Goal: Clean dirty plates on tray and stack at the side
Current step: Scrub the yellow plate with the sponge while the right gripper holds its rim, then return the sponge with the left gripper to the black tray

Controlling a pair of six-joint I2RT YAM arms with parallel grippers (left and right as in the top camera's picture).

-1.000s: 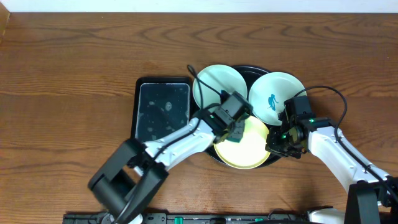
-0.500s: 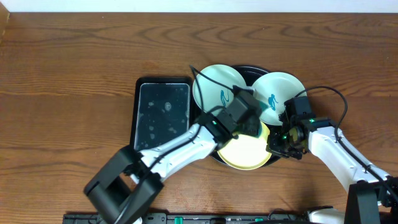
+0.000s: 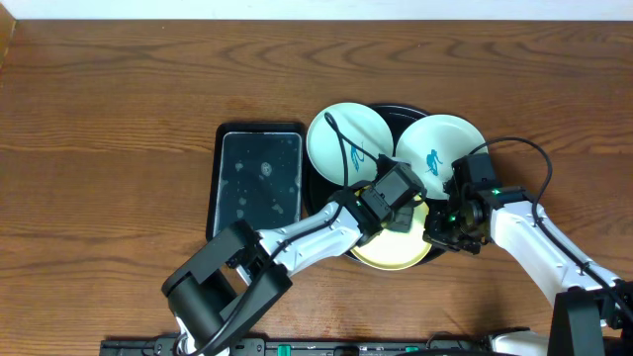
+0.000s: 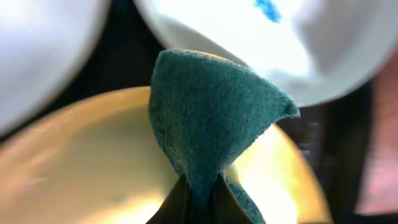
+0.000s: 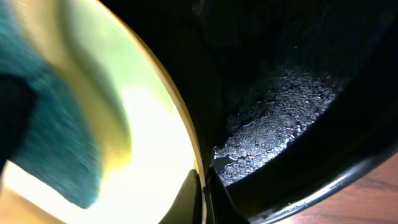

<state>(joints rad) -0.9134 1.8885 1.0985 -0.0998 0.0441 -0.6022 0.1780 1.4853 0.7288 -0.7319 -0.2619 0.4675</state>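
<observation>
pinching sponge (image 4: 211, 118) in left jaws, on yellow plate (image 3: 391, 253) in tray (image 5: 280, 112). clamping its rim with right jaws.

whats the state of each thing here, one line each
yellow plate: in round tray, rim gripped by right tool
left mint plate: teal mark on it
right mint plate: teal mark on it
sponge: pinched in left tool, over yellow plate
left tool: shut on sponge
right tool: shut on yellow plate
rectangular tray: wet, no sponge
</observation>
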